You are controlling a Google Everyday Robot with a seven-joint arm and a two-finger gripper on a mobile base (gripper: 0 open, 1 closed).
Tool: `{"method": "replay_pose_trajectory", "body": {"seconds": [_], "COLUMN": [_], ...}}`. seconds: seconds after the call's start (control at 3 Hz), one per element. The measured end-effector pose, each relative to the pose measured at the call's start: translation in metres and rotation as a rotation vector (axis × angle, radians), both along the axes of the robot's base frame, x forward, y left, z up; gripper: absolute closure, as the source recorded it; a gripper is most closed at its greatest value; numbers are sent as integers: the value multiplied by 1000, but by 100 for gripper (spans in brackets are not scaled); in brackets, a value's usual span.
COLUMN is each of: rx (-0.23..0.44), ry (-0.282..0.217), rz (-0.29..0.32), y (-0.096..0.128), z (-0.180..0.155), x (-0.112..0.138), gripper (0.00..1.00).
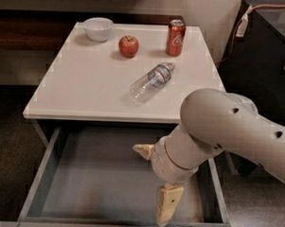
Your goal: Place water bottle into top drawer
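The water bottle [152, 81] lies on its side on the white table [77, 89], cap toward the red soda can. The top drawer [45, 163] is pulled out below the table's front edge, and the part of its grey inside that shows holds nothing. My gripper [154, 180] hangs over the drawer's right half, well below and in front of the bottle. Its two tan fingers are spread apart with nothing between them. One fingertip [143, 151] points left, the other [167, 206] points down near the drawer's front. My arm hides the drawer's right rear corner.
A red soda can [175, 37], a red apple [129, 46] and a white bowl [98, 28] stand at the table's back. A dark cabinet [265, 59] with cables stands to the right. Dark floor lies to the left.
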State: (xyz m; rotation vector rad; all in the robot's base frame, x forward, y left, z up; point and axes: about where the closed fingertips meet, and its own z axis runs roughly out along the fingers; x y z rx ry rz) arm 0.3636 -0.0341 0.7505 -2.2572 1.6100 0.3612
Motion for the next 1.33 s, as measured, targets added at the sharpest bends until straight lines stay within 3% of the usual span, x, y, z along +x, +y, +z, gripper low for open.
{"method": "replay_pose_trajectory", "body": {"seconds": [0.67, 1.33], "rx": [-31, -38], "ry": [-44, -112], "rz": [43, 118], "y": [-10, -10], "z": [54, 103], "x": [39, 62], "gripper": [0, 0]}}
